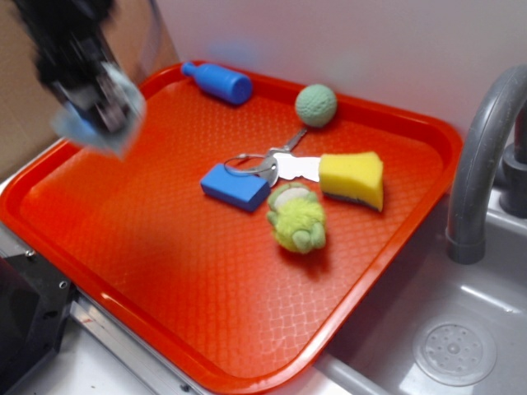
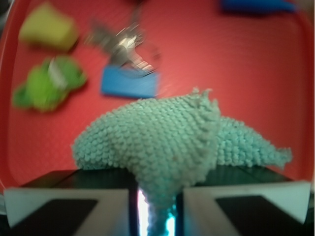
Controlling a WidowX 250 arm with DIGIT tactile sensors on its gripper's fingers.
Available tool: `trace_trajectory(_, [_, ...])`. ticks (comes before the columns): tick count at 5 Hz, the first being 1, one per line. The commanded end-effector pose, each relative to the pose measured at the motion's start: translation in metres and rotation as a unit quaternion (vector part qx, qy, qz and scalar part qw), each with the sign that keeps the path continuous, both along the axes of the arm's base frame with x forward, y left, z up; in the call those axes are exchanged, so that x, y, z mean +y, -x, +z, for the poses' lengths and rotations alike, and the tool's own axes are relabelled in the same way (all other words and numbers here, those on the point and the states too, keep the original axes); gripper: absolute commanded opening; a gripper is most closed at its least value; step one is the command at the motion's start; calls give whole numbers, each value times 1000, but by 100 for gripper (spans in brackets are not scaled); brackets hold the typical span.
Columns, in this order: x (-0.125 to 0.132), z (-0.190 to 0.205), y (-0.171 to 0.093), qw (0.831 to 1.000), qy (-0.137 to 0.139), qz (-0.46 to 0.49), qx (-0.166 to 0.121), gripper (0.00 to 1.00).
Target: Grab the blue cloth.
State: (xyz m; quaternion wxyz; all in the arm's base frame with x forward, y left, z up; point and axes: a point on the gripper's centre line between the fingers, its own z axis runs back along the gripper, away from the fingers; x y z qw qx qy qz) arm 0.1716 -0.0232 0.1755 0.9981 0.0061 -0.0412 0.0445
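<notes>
Pinched between the closed pads of the pincer [image 2: 156, 206], the blue cloth [image 2: 172, 142] hangs above the red tray's [image 1: 165, 271] near-left side, its long axis crosswise to the pads, tapered end trailing right, well apart from the blue block [image 1: 235, 187].

You saw the blue cloth [image 2: 167, 142] as nubbly, looped terry, matt and soft, while the red tray [image 1: 165, 247] was glossy plastic with a fine waffle texture. The blue block [image 1: 235, 187] and blue bottle [image 1: 218, 82] looked like smooth plastic, the yellow sponge [image 1: 352, 177] porous and matt, the keys [image 1: 263, 164] shiny metal. The green toy [image 1: 296, 218] was fuzzy, the green ball [image 1: 316, 104] matt and finely rough, and the faucet [image 1: 482, 156] and sink [image 1: 461, 329] smooth satin grey.
</notes>
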Motion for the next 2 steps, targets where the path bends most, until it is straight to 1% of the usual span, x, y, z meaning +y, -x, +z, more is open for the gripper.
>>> trace_trajectory(1, [26,54,27,989,16,141,-44,0])
trace_trajectory(2, [21,42,21,992,10,119,-40,0])
